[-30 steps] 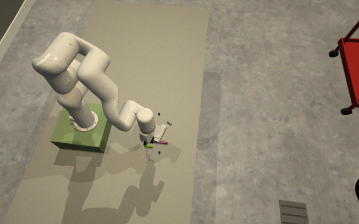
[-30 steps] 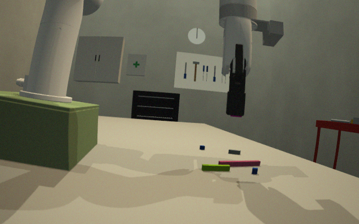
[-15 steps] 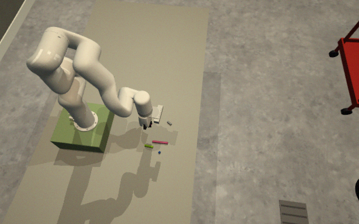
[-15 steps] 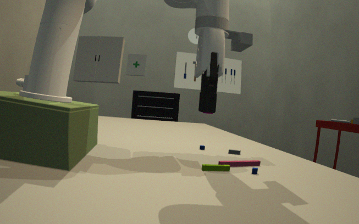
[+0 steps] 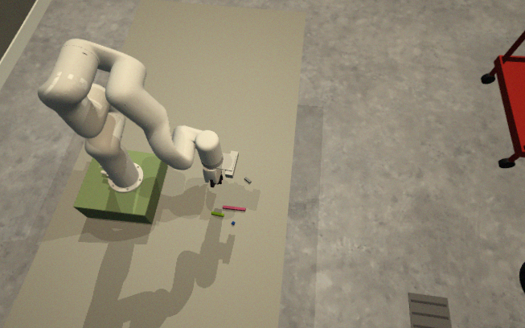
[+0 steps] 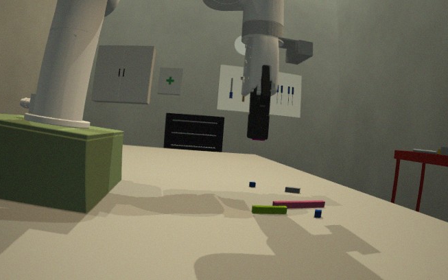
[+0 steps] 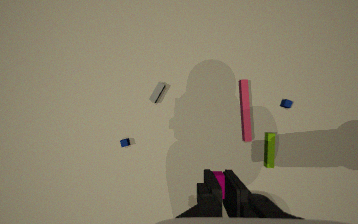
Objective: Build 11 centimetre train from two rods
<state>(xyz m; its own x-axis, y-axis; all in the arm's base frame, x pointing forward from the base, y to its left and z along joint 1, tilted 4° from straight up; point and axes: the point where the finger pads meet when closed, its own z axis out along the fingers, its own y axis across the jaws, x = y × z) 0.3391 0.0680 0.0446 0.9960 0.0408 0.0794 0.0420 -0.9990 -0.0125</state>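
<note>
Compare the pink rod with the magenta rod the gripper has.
The pink rod lies flat on the mat; the magenta rod hangs high above it, clamped in the gripper. The pink rod is long and fully visible; the magenta one is short and mostly hidden by the fingers. Both are straight, square-edged bars.

Mottled grey concrete floor (image 5: 398, 183) under a long beige mat (image 5: 223, 73); red cart (image 5: 500, 77) off to one side, tool board (image 6: 225, 100) and cabinet (image 6: 123, 74) on the dim wall
</note>
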